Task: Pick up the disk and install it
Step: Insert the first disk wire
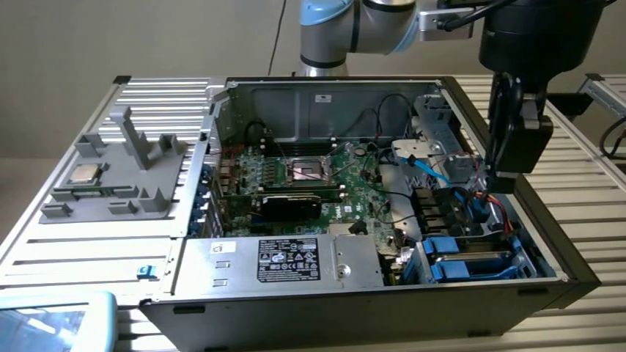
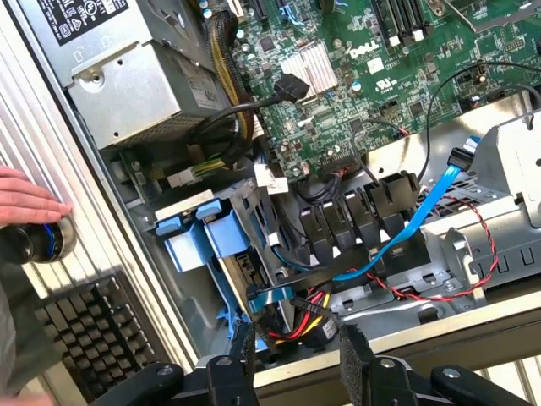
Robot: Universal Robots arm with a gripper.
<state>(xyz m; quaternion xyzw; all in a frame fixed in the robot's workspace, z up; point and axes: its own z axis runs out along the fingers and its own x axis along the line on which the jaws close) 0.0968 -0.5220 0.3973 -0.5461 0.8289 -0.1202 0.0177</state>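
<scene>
exterior view: the gripper hangs at the case's edge on the exterior view's right. the disk sits in the bay at the case's near corner.

wrist view: jaws apart, holding nothing, fingers over the bay. the disk lies near the power supply. a hand rests on the table.

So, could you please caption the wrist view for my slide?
Open gripper near the blue-framed disk inside the computer case.

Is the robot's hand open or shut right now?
Open. In the wrist view the hand has its two fingers standing apart with nothing gripped between them, over the computer case.
</scene>
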